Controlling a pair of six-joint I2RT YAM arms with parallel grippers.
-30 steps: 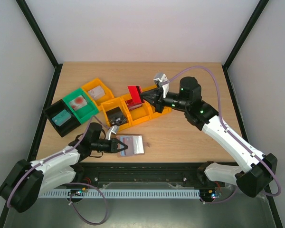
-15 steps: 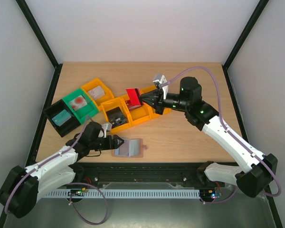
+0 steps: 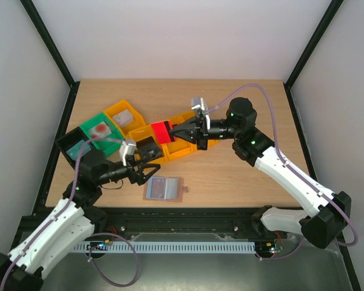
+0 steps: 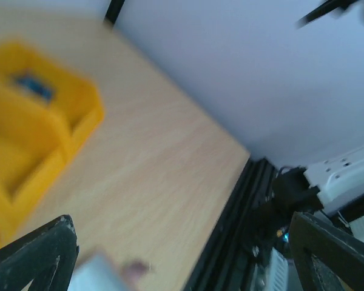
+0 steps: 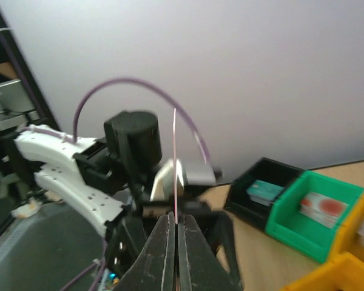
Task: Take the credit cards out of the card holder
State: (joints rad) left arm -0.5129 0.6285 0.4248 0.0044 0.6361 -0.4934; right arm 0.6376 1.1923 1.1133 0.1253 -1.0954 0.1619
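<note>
The card holder [image 3: 164, 188] lies open on the table near the front edge, its light blue lining up; one blurred corner [image 4: 96, 271] shows in the left wrist view. My left gripper [image 3: 149, 171] hovers just left of and above it, open and holding nothing, its dark fingers [image 4: 43, 254] spread far apart. My right gripper [image 3: 182, 133] is shut on a red credit card [image 3: 163, 131], held over the row of orange bins [image 3: 185, 144]. In the right wrist view the card [image 5: 175, 159] shows edge-on, rising from between the shut jaws of that gripper [image 5: 175, 219].
Another orange bin [image 3: 124, 115], a green bin [image 3: 101, 134] and a black bin [image 3: 76, 150] stand at the left, each with a card inside. The green bin [image 5: 318, 212] and black bin [image 5: 264, 187] also show in the right wrist view. A black frame borders the table.
My left gripper opened, let go of the card holder and rose. My right gripper carried the red card leftward and slightly higher over the orange bins.
</note>
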